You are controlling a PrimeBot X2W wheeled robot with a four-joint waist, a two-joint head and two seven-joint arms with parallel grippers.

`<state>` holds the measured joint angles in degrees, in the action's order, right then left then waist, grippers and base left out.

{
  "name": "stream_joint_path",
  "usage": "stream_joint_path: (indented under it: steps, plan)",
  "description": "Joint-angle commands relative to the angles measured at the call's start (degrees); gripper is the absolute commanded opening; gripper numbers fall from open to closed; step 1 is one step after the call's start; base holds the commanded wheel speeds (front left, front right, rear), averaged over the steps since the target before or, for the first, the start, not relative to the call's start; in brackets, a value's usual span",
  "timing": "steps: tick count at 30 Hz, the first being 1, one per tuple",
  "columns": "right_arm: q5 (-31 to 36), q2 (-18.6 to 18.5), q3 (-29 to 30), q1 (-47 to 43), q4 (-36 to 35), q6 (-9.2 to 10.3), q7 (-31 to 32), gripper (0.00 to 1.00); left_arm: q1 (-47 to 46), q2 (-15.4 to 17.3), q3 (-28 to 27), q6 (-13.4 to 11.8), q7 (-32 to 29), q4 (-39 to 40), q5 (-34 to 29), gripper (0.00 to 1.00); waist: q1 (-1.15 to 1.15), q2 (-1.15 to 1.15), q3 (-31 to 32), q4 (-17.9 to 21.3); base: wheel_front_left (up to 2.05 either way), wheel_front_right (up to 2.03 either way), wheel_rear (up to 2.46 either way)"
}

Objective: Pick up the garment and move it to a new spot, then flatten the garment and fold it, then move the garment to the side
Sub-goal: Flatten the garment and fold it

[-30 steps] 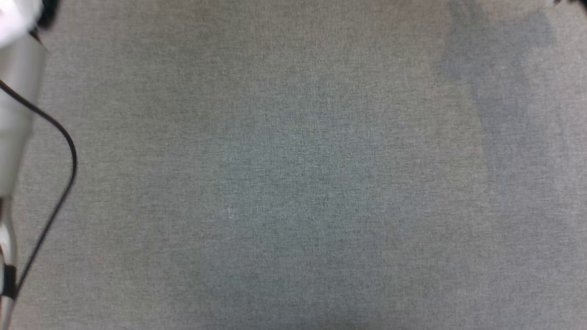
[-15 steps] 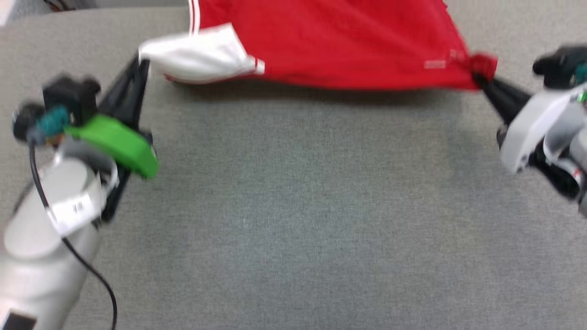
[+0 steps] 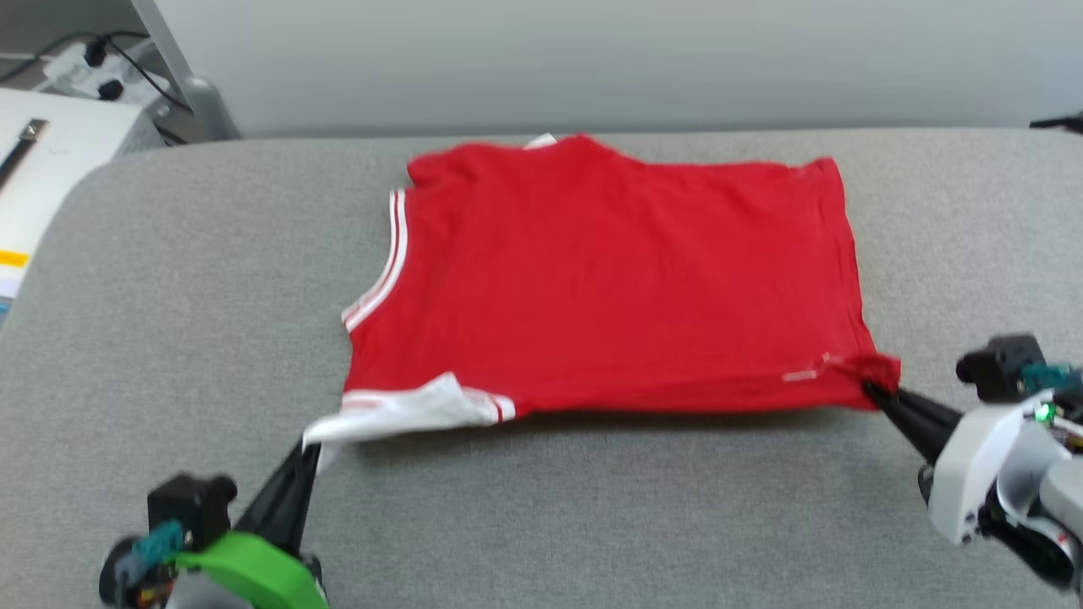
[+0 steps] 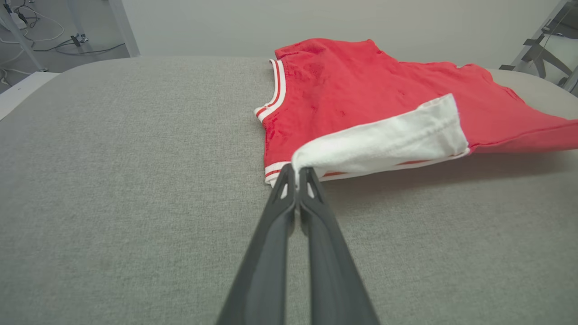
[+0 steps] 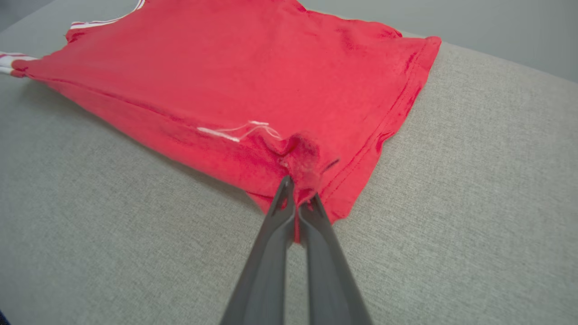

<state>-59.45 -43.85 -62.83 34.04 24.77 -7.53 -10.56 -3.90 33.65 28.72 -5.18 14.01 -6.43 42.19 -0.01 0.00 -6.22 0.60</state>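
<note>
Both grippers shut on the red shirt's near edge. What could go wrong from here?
1. Left gripper pinches only the tip of the white short sleeve; a pull may slip it free.
2. Right gripper bunches a hem corner of the red jersey T-shirt; that wrinkle may survive flattening.

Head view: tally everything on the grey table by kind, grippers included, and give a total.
shirt: 1
grippers: 2, the left gripper and the right gripper, each shut on the shirt
total: 3
</note>
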Motion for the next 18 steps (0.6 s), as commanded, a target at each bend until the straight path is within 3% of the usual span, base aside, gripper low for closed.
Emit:
stream_joint_path:
  steps: [1, 5, 10, 18]
  plan:
    - [-0.32, -0.56, 0.52, -2.26, -0.64, 0.04, -0.53, 0.00, 2.63, 0.64, -0.32, -1.03, -0.27, 1.41, 1.15, 0.00, 0.01, 0.00, 2.86, -1.09, 0.00, 0.00, 0.00]
    - [-0.71, -1.67, 1.97, -7.93, -2.62, 0.04, -0.62, 0.00, 9.08, 1.65, 0.34, -0.98, -2.18, 3.86, 4.15, 0.00, 0.01, 0.00, 4.46, -1.34, 0.00, 0.00, 0.00]
    - [-0.09, -3.39, 4.36, -14.37, -5.13, 0.04, -0.04, 0.00, 14.65, 3.30, 1.92, 1.15, -5.82, 6.12, 8.08, 0.00, 0.01, 0.00, 5.29, -1.37, 0.00, 0.00, 0.00]
    - [0.14, -5.34, 10.05, -22.76, -8.22, 0.04, 1.70, 0.00, 18.40, 5.55, 3.28, 2.62, -10.66, 9.14, 11.82, 0.00, 0.01, 0.00, 5.42, -2.29, 0.00, 0.00, 0.00]
